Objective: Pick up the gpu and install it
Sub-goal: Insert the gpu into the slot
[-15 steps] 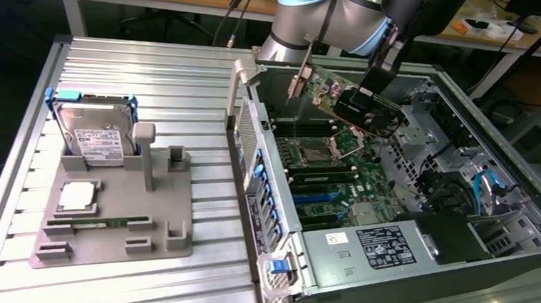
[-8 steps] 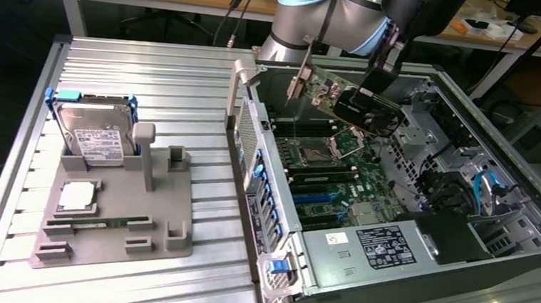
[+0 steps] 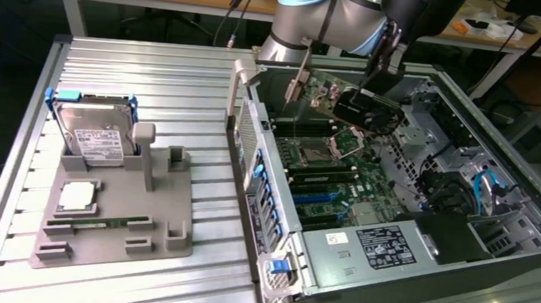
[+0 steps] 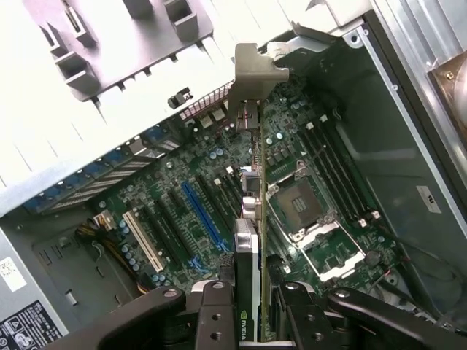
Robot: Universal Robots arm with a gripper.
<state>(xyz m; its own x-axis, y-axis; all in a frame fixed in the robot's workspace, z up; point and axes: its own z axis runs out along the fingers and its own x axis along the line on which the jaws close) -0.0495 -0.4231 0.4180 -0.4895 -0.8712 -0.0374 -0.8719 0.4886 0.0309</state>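
The gpu (image 3: 361, 108) is held in the air inside the open computer case (image 3: 495, 210), above the motherboard (image 3: 330, 181) and clear of it. The card is tilted. Its silver bracket (image 3: 297, 89) hangs at the end nearest the case wall on the exterior view's left.

In the wrist view the gpu (image 4: 248, 240) appears edge-on, with the bracket (image 4: 255, 73) at its far end. The long blue slot (image 4: 201, 215) and the white slot (image 4: 142, 242) lie to one side of the card, and the bare processor socket (image 4: 303, 204) lies to the other.

The gripper (image 3: 383, 75) (image 4: 252, 310) is clamped on the gpu, one finger (image 4: 215, 306) against each face of the card.

Outside the case, on the exterior view's left, a grey fixture tray (image 3: 166, 219) rests on the slatted table (image 3: 114, 69). The tray carries:
- a hard drive (image 3: 95, 136) with blue rails, standing upright;
- a processor (image 3: 77, 194), lying flat;
- a green memory stick (image 3: 103, 223), standing on its long edge.
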